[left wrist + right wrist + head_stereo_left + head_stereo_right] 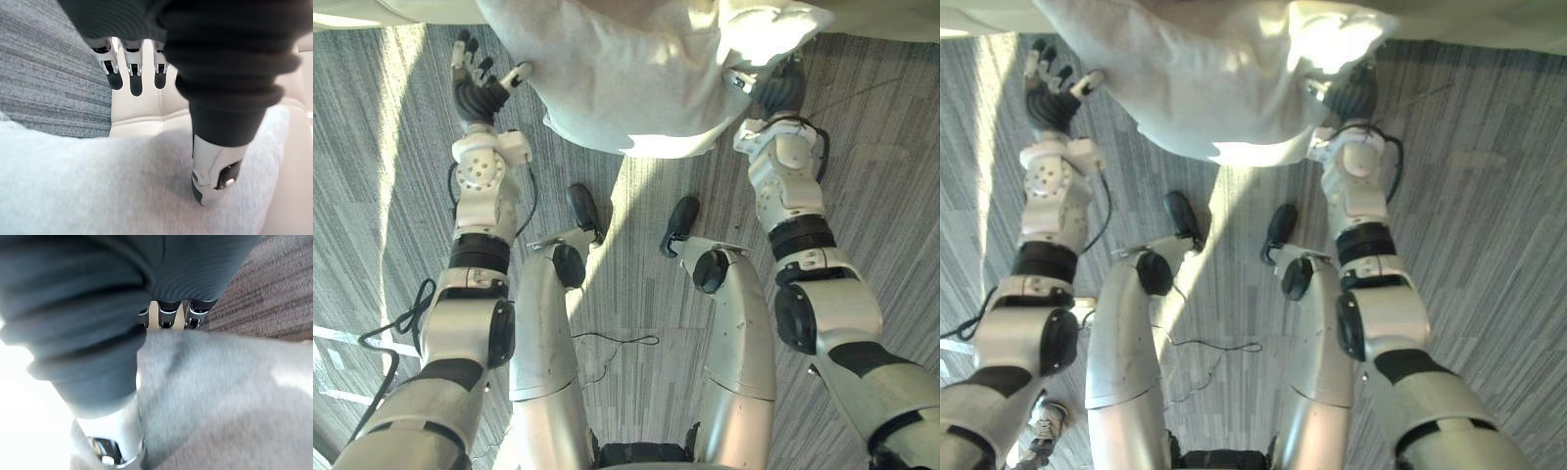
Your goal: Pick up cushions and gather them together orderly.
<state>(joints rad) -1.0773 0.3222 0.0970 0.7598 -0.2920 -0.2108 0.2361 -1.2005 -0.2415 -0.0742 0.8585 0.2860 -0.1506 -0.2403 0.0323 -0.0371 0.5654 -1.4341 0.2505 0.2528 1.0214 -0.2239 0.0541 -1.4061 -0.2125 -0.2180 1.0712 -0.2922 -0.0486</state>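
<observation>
cushion [636, 78]: grey, up over carpet [881, 196];
left hand [478, 90]: spread, thumb touching cushion;
right hand [778, 90]: touching cushion's edge

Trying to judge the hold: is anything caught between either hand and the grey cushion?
Nothing visible is in the way. The left hand presses its thumb straight onto one edge of the cushion, with its fingers held straight past that edge. The right hand lies directly against the opposite side.
</observation>
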